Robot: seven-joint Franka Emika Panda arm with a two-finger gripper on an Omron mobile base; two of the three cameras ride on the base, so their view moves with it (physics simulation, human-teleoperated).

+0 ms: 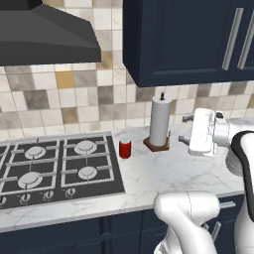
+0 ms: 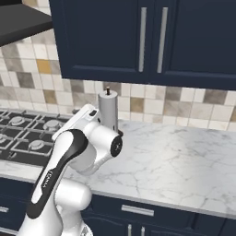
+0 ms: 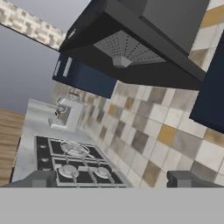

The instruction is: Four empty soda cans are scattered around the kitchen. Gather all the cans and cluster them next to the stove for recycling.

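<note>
In your left base view, one red soda can (image 1: pixel 125 148) with a silver top stands upright on the white marble counter (image 1: pixel 173 173), just beside the right edge of the black stove (image 1: pixel 54 168). You can count four round burners under black grates there, with a row of knobs along the front. A tall white paper towel roll (image 1: pixel 160 121) on a dark base stands near the can, to its right. The gripper (image 1: pixel 184 130), on its white hand, hovers right of the roll, above the counter. A dark range hood (image 1: pixel 47 34) hangs over the stove; navy cabinets (image 1: pixel 188 39) with metal bar handles sit above the mosaic tile backsplash (image 1: pixel 74 99).

In your right base view, the arm's white elbow blocks the base of the paper towel roll (image 2: pixel 109 110); the can's spot lies behind the arm. The marble to the right is veined grey.

In your hand view, rolled sideways, the two dark finger tips (image 3: pixel 186 178) stand wide apart with nothing between them. Beyond them you see the stove (image 3: pixel 72 162), the hood's perforated underside (image 3: pixel 124 50) and a strip of wood plank floor (image 3: pixel 8 144).
</note>
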